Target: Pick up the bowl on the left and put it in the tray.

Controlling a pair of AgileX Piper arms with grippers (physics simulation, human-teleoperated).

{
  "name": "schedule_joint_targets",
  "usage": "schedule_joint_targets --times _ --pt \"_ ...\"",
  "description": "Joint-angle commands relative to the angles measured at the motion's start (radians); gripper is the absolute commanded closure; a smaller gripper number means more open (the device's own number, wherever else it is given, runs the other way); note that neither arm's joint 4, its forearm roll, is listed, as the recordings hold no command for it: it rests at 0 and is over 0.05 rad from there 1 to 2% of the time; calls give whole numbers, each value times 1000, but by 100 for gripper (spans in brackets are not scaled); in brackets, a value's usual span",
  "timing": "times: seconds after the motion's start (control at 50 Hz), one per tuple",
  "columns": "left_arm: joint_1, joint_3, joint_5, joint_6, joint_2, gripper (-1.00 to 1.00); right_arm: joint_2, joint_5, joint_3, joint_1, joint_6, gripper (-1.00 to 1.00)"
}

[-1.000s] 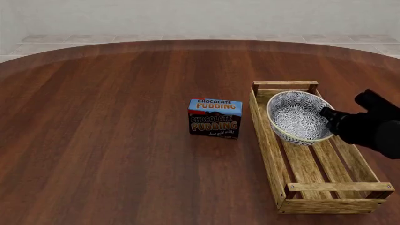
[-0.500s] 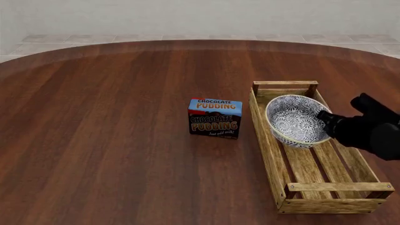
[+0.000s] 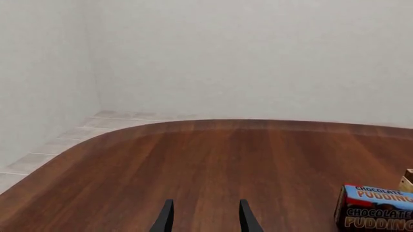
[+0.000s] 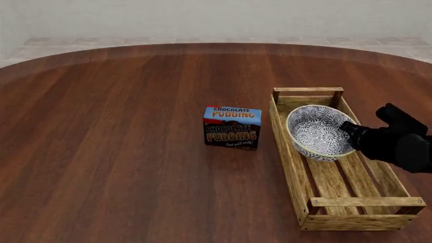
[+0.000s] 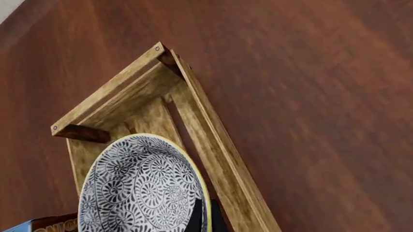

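Dark wooden counter (image 4: 121, 152): right claw (image 4: 351, 132) pinches the rim of the bowl (image 4: 317, 130), tilted over the tray (image 4: 290, 157); rigid, breakable ceramic, best held by its rim. Left claw (image 3: 205, 217) open, empty.

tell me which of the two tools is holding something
The right tool: it grips the rim of the bowl over the tray. The left tool is open and empty above bare table.
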Motion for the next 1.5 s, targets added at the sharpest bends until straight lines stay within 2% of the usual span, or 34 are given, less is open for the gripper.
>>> schedule_joint_targets --times 0.02,0.58,1.2,1.22,1.5 --pt "-2 10 -8 3 0 -100 24 -20 -7 -6 -1 100" --pt "-7 30 -22 5 0 -100 66 -46 -4 -21 -11 100" --pt "-7 36 -28 8 0 -100 59 -44 -7 -8 11 100" --pt "-7 35 -26 8 0 -100 57 -42 -8 -6 13 -100" --pt "-6 30 -22 7 0 -100 57 -43 -7 -5 15 -100"
